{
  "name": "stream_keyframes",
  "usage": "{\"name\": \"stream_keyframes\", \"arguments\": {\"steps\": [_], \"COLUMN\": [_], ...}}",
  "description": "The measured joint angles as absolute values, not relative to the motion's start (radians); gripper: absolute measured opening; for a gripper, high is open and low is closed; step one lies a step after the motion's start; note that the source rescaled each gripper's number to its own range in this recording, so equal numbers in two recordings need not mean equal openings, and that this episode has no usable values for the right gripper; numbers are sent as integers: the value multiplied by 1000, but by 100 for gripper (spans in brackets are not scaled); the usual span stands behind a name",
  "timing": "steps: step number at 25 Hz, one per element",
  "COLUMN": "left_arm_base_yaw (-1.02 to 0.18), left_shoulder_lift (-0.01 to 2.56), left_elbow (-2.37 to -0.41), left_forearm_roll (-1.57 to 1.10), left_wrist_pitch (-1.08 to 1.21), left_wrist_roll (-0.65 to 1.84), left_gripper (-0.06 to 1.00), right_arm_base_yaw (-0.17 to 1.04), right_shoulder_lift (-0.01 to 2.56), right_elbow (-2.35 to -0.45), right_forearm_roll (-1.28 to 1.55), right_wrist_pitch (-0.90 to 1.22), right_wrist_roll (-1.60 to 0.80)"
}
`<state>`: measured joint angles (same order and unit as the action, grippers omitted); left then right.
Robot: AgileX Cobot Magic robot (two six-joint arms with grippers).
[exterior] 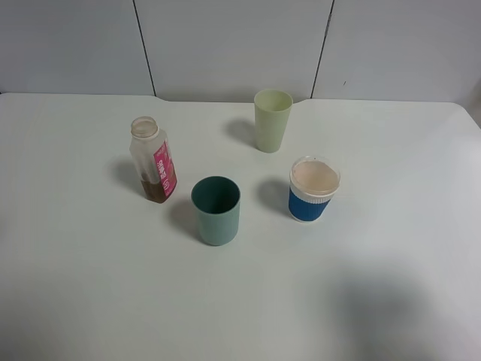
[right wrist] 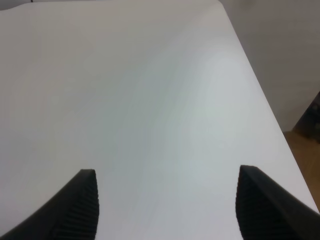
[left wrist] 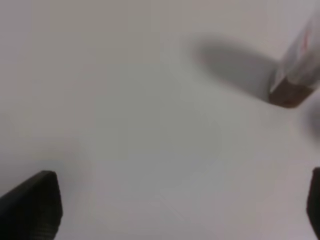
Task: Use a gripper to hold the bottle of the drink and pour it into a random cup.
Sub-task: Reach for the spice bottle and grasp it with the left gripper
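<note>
The bottle (exterior: 154, 159) stands open-topped on the left of the white table, with a pink-red label and a little brown drink (exterior: 156, 192) at its bottom. The teal cup (exterior: 216, 210) stands just right of it and nearer the front. Neither arm shows in the exterior high view. In the left wrist view my left gripper (left wrist: 180, 200) is open over bare table, with the bottle (left wrist: 296, 75) and its drink (left wrist: 287, 95) ahead, off to one side and blurred. My right gripper (right wrist: 169, 192) is open over bare table with nothing between its fingers.
A taller pale green cup (exterior: 271, 120) stands at the back. A blue-and-white paper cup (exterior: 313, 189) sits right of the teal cup. The right wrist view shows the table's edge (right wrist: 260, 95) and wooden floor (right wrist: 306, 145) beyond it.
</note>
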<state>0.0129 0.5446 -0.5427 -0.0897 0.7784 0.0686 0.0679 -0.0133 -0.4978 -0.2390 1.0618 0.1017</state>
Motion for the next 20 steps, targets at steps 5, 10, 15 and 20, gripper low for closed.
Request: {"name": "stream_keyframes", "arguments": {"steps": [5, 10, 15, 20], "left_arm_base_yaw": [13, 13, 13, 13], "left_shoulder_lift": [644, 727, 799, 871], "left_elbow": [-543, -543, -543, -543], "left_forearm_roll": [-177, -221, -259, -329], "left_wrist_pitch": [766, 763, 756, 744], "left_wrist_roll": [178, 241, 286, 333], "left_gripper": [100, 100, 100, 100], "right_arm_base_yaw": [68, 68, 68, 68], "right_shoulder_lift": [-13, -13, -13, -13], "right_elbow": [-498, -498, -498, -498], "right_forearm_roll": [-239, -239, -239, -239], "right_wrist_pitch": [1062, 1062, 1062, 1062], "right_wrist_roll": [102, 102, 102, 102]}}
